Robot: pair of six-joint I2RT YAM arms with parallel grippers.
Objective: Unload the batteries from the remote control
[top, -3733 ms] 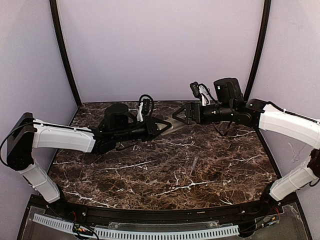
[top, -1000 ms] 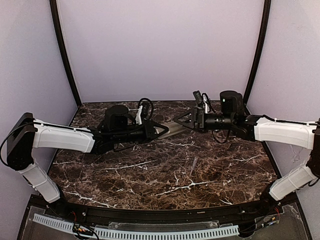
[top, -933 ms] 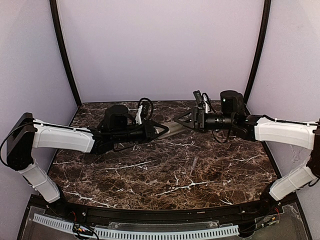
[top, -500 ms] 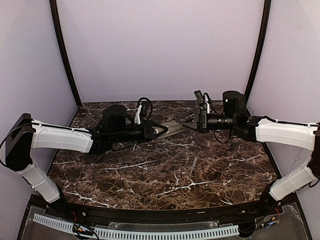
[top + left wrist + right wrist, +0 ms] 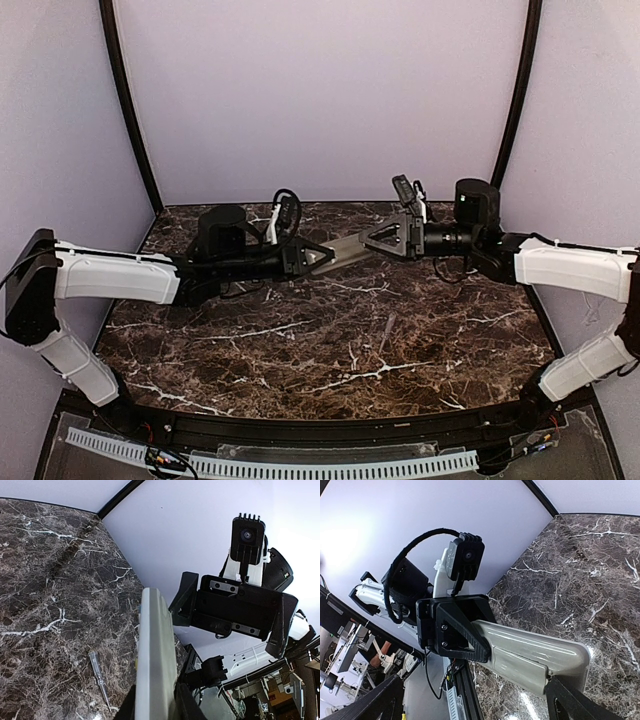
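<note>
The left claw (image 5: 318,256) is clenched on one end of the remote control (image 5: 348,248) and holds it in the air above the far middle of the desk (image 5: 300,350), long axis pointing across at the other arm. The right claw (image 5: 388,240) is released, its jaws spread as wide as they go, with the remote's free end outside them and one fingertip up against its back. The right wrist view shows the remote's plain grey back with a raised panel, probably the battery cover (image 5: 520,670), seated in place. No batteries are visible, so they are most likely inside.

The step in hand looks like getting that cover off. It should go best if the left claw keeps a firm grip on its end, clear of the panel, while one right fingertip presses on the panel and slides it along the remote's length. Pinching the whole body would only clamp the cover shut. Working low over the desk would stop loose batteries rolling far.

Plain lilac walls and two black curved posts enclose the space. The desk is dark brown marble with white veins, and a thin screwdriver-like tool (image 5: 388,332) lies near its middle.
</note>
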